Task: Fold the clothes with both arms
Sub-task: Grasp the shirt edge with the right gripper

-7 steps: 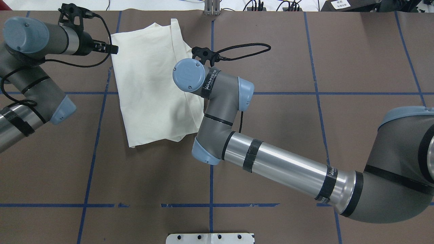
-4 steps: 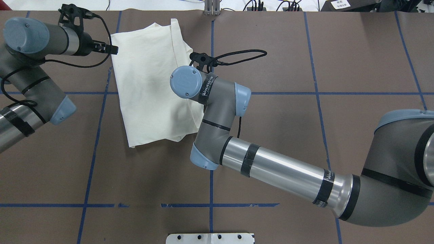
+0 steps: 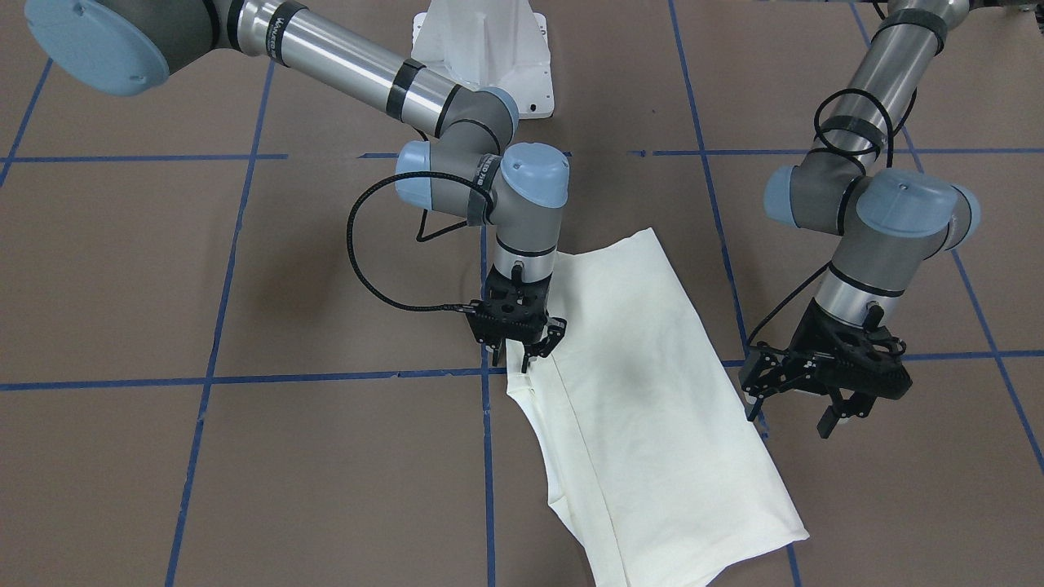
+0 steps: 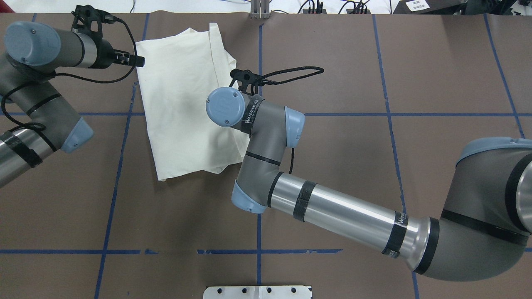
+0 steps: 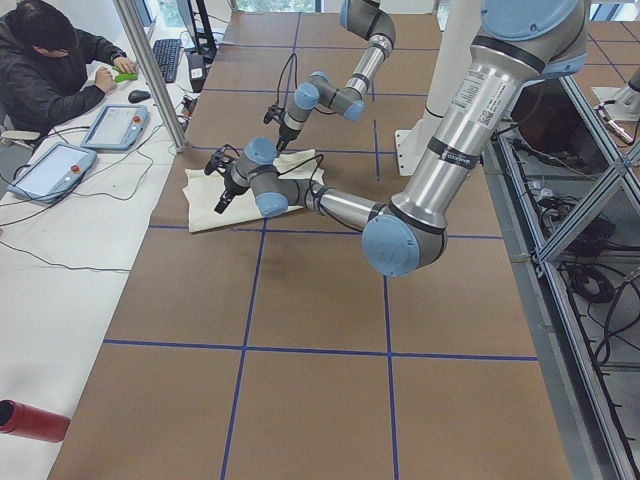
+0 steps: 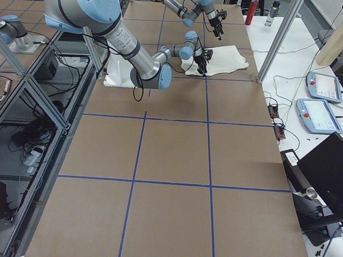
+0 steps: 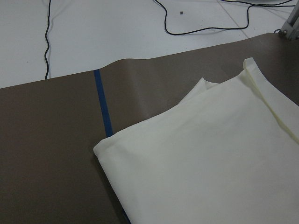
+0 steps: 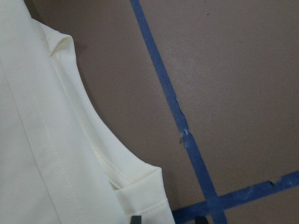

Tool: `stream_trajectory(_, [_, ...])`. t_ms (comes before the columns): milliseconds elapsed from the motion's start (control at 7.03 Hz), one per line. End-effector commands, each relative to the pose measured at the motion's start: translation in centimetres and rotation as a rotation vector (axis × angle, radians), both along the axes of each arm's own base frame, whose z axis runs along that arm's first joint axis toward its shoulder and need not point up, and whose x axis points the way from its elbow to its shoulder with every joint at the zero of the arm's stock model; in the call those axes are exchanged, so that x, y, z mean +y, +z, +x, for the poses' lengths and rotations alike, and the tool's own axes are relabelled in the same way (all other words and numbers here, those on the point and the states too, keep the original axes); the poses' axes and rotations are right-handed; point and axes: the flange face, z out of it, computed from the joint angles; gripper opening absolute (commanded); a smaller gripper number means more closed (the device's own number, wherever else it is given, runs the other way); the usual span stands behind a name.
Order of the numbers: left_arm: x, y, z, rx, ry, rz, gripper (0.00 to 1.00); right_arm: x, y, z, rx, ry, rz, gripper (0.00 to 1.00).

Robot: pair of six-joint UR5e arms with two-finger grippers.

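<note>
One shirt [image 3: 652, 391] lay folded on the bench [image 3: 245, 456], lower centre of the front view. Only plain cream cloth showed, and the frame edge cut off its bottom corner. Two arms, two end effectors.

Right end effector [image 3: 523, 352] stood at the shirt's left edge, jaws apart, clamping nothing. The overhead view hid it under its own wrist, and its wrist view caught only the fingertips.

Left end effector [image 3: 789, 412] hung just beside the shirt's right edge, jaws spread, empty.
</note>
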Motion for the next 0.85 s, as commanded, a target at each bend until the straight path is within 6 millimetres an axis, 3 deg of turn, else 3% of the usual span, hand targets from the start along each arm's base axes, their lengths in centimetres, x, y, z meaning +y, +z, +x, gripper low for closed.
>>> stream_trajectory(0, [0.00,0.00,0.00,0.000,0.000,0.000,1.00,0.14,0.03,-0.12,0.000,0.001,-0.002,0.39])
stream_trajectory(712, [-0.01,0.08,0.01,-0.001,0.000,-0.001,1.00,0.25,0.03,-0.20,0.000,-0.001,-0.002,0.29])
